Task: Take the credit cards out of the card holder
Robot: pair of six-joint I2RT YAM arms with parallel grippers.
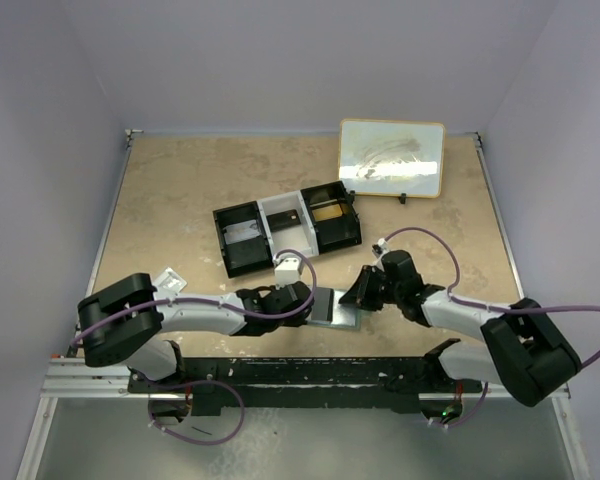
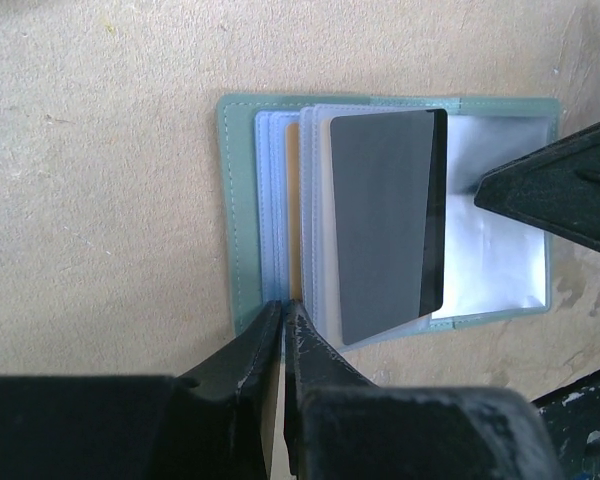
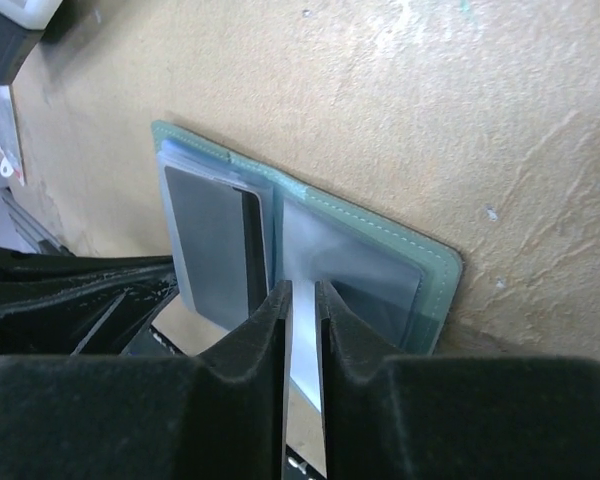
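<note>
1. Left end effector [image 2: 283, 312] — clenched shut, tips at an edge of the card holder [image 2: 238, 200] by the stacked pockets; pinching a pocket leaf or only touching, cannot tell.
2. Right end effector [image 3: 302, 300] — fingers nearly together over the holder's clear-pocket half; grasping anything or not, cannot tell.
3. Card holder open and flat on the bench [image 2: 100, 150], near-centre, between the two end effectors.
4. Progress, by judgement: under way. Dark card [image 2: 380, 220] partly out of its slot, tilted, not free; orange-tan card [image 2: 292, 200] only a sliver deep among the pockets.
5. Left to do: both cards pulled clear and set down.
6. Writing: none legible; dark card plain, with a darker stripe along one long side.
</note>
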